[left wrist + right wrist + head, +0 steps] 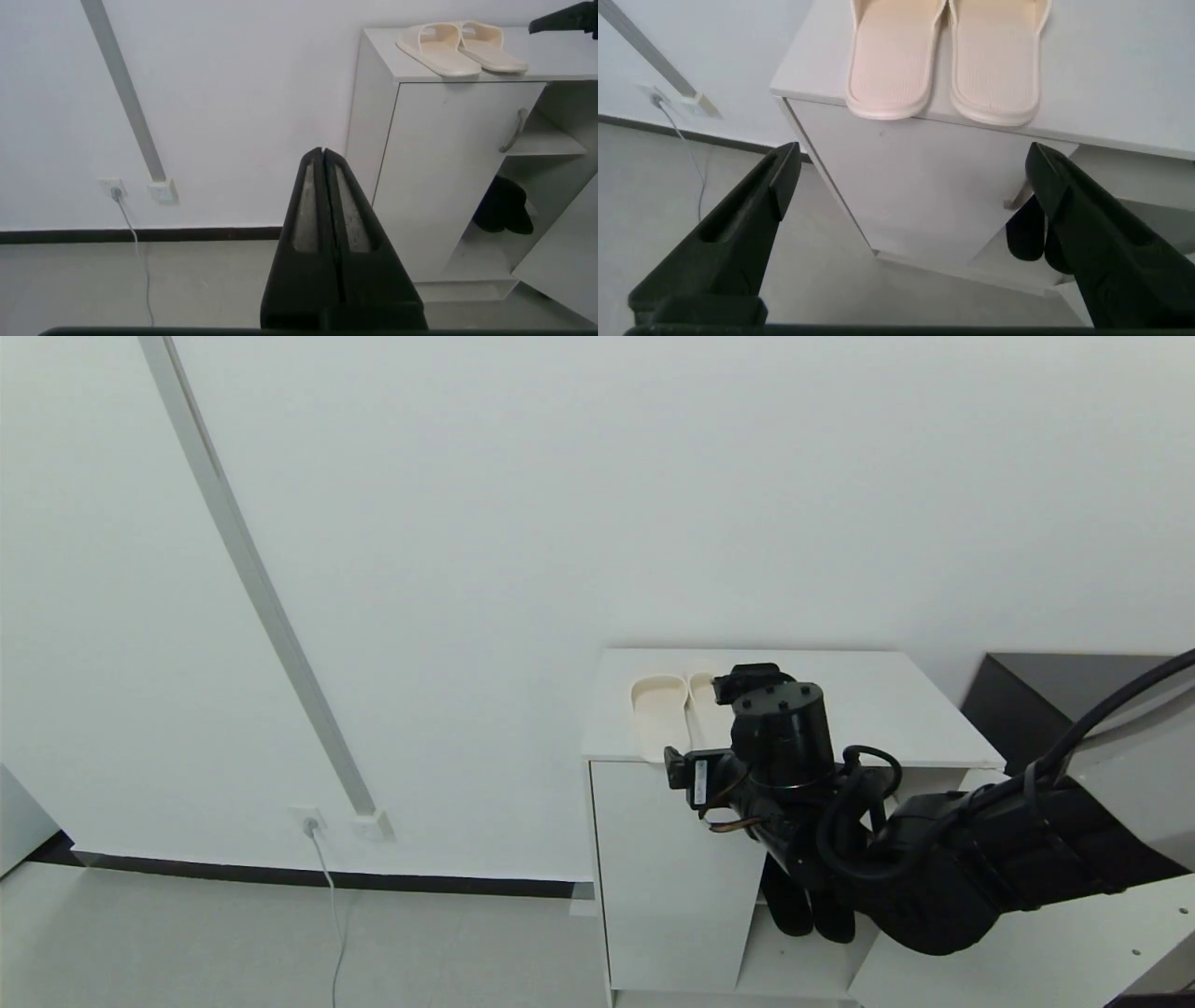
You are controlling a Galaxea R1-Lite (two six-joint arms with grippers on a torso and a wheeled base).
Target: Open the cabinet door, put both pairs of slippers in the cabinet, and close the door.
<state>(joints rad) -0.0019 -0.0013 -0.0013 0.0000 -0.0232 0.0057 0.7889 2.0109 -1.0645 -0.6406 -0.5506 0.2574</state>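
- While your right gripper (pixel 915 154) spreads its flat black fingers wide over the front edge of the cabinet (pixel 840 709), ribbed cream slippers (pixel 943 56) lie paired on its smooth white top.
- Black slippers (pixel 505 207) sit inside the cabinet, low down.
- Your left gripper (pixel 322 163) has its padded fingers pressed together, empty.

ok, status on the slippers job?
Right gripper open, facing cream slippers on cabinet top. Left gripper shut, away from cabinet. Black slippers inside, door open. Nothing blocking.
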